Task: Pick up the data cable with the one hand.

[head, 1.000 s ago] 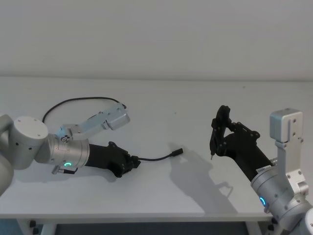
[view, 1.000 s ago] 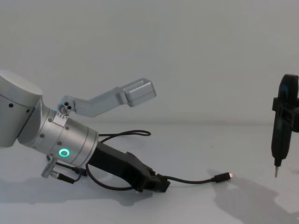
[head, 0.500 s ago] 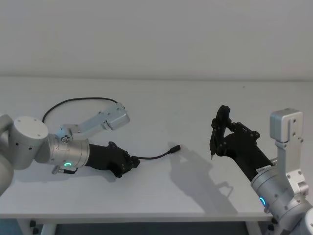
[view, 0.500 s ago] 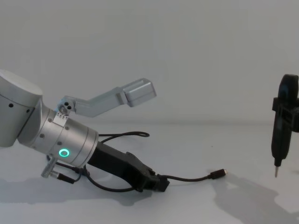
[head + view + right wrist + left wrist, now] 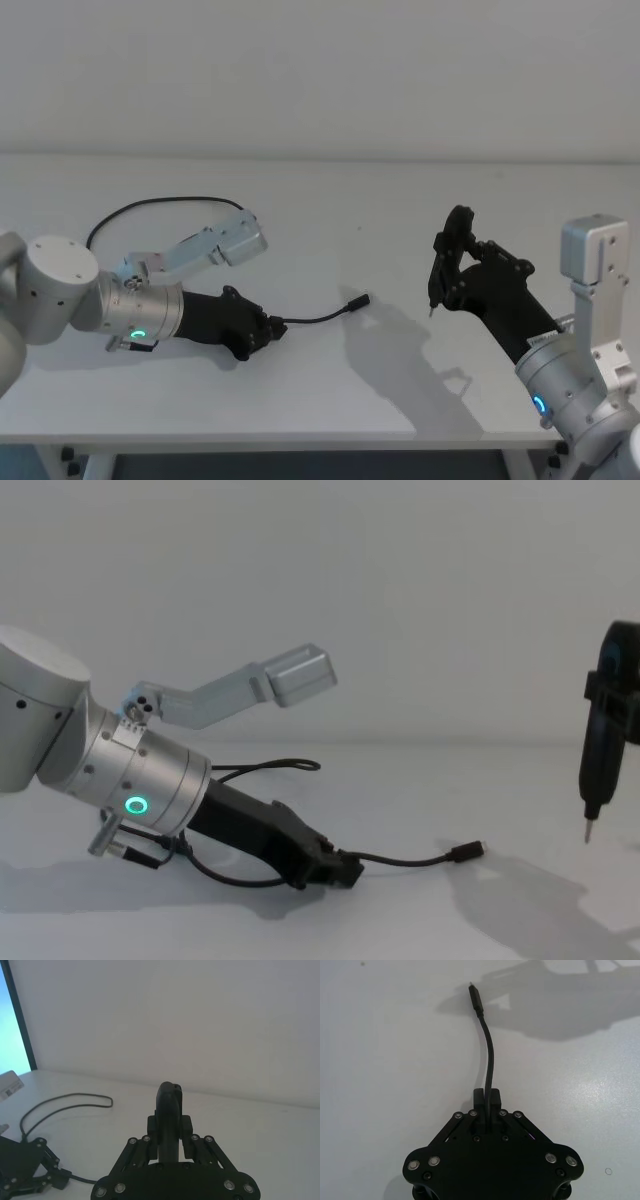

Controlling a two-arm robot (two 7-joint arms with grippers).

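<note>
On the left, the left gripper (image 5: 272, 330) stays clamped on the data cable (image 5: 318, 319), free plug (image 5: 357, 300) drawn closer; the right gripper (image 5: 452, 265) clasps a pointed tool (image 5: 598, 765).

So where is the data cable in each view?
Head view: data cable left of centre, leaving the left pincer.
Left wrist view: data cable runs out of that pincer.
Right wrist view: loop near that pincer.
Chest view: plug low centre.
Shared landmark: left pincer, shut on it.
Right pincer holds a black tool.
</note>
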